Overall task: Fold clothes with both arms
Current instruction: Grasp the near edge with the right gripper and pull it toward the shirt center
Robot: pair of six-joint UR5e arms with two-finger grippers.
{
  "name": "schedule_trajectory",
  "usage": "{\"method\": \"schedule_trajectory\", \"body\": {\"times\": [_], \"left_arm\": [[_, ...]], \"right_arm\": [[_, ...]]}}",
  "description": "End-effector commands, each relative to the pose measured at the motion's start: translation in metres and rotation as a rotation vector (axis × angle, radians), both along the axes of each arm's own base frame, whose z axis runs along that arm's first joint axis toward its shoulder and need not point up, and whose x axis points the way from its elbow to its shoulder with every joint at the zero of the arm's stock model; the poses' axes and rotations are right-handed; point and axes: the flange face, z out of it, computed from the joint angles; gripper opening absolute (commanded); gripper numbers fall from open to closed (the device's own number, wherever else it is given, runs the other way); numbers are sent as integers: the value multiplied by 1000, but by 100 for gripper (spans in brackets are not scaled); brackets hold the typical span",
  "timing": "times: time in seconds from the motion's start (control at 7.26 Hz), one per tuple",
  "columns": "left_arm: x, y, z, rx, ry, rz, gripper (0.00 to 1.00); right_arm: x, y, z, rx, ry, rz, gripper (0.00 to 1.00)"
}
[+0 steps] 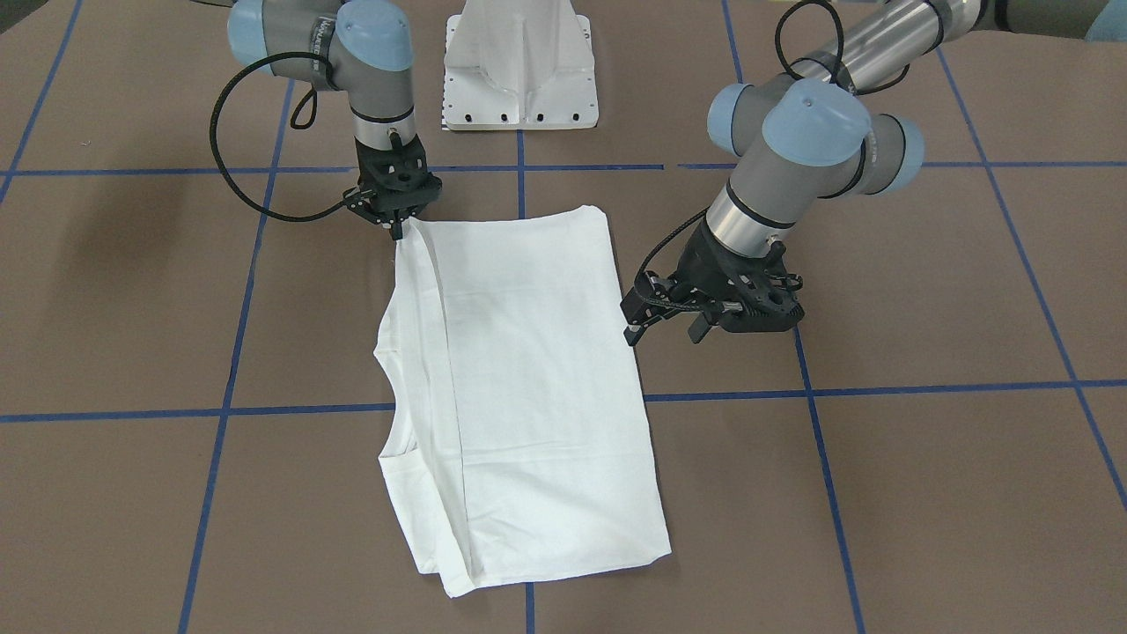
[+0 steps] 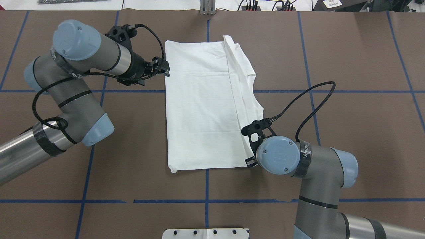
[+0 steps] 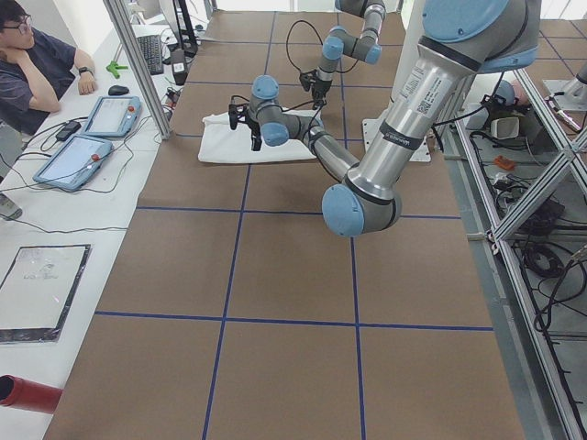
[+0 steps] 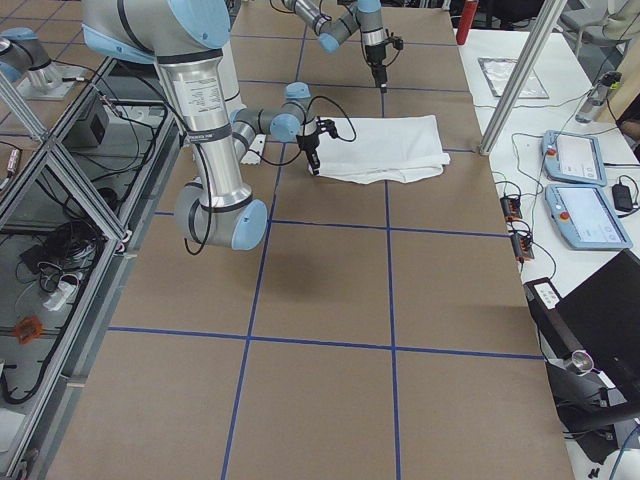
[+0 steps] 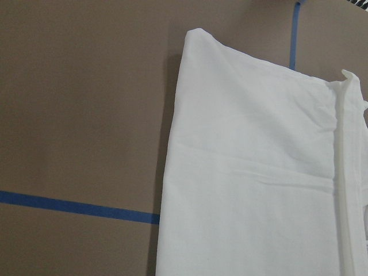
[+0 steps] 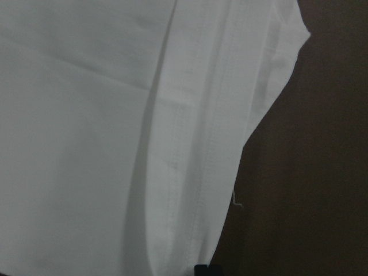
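Grey arms, blue caps, apparently lettered

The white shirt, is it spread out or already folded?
Folded lengthwise: the shirt is a long rectangle, one layer's edge lying over another.

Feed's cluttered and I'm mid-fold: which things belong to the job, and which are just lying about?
Job: white T-shirt, left hand, right hand.
Lying about: white pedestal, two pendants on the side bench, red cylinder.
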Motion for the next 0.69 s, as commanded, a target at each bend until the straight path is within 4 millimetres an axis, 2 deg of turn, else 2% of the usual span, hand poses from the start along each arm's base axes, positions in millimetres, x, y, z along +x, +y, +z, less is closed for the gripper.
{"method": "schedule_trajectory", "body": {"times": [0.0,0.14,0.41,0.55], "left_arm": [[1,0,0,0,0,1,100],[1,0,2,-1,-3,2,100],[4,-3,8,-7,-13,3,100],[4,-3,8,-8,-12,3,100]], "right_arm": [[9,-14,3,30,15,-15,92],[10,-16,-4,39,-1,-13,100],[13,-23,-12,49,-18,-1,100],[8,-30,-26,65,-33,5,100]]}}
